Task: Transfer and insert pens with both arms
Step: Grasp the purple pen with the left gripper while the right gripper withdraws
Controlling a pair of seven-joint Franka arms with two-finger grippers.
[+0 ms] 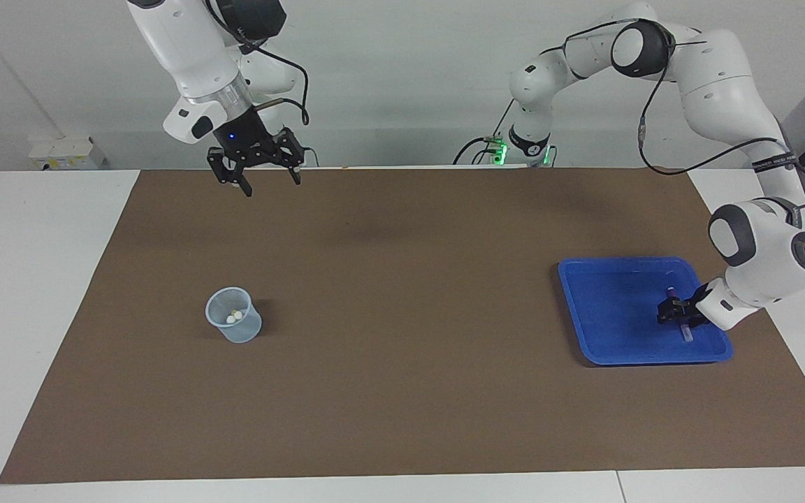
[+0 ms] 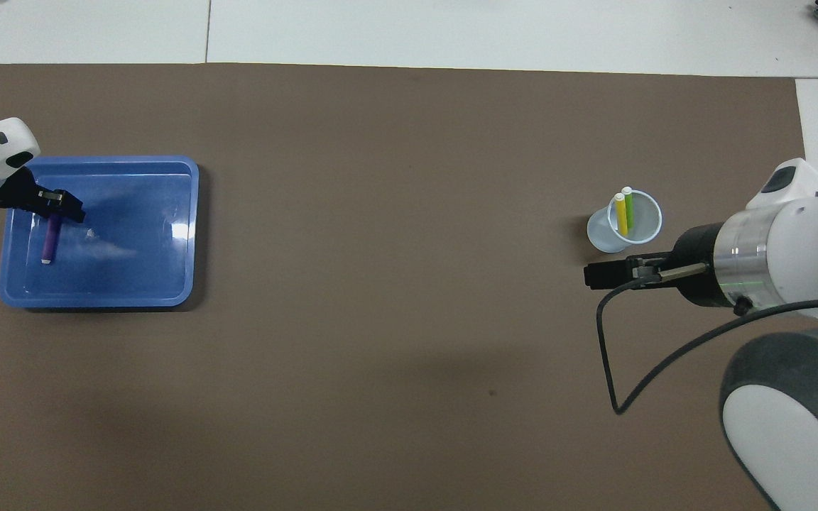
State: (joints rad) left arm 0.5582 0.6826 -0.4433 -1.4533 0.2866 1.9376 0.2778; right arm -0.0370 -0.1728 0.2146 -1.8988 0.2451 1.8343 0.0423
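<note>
the slim purple marker pen with a whitish end cap [image 2: 50, 241] is seen lying flat in the shallow blue plastic tray [image 2: 167, 294], close to the wall at the left arm's end of the table. the left gripper [image 2: 61, 206] is lowered into the tray over the pen's dark end, away from the cap; whether its fingers have met the barrel cannot be told, and the pen is not lifted. the slim yellow marker pen [image 2: 620, 213] and the slim green marker pen [image 2: 628, 207] are already stood, caps up, in the small translucent plastic cup [image 2: 604, 241] toward the right arm's end of the brown mat [image 2: 395, 213]. the right gripper [image 1: 254, 175] is held high over the mat, its fingers spread wide and nothing in them.

several failures can be foreseen. because the pen would be taken near one end, it could be tipped or swung once raised, and a clean handover would be spoiled. it could be rolled aside or pinched against the tray wall if the fingers are closed off-centre. at the cup, the light vessel could be knocked over, or the third pen blocked by the two already inside.
</note>
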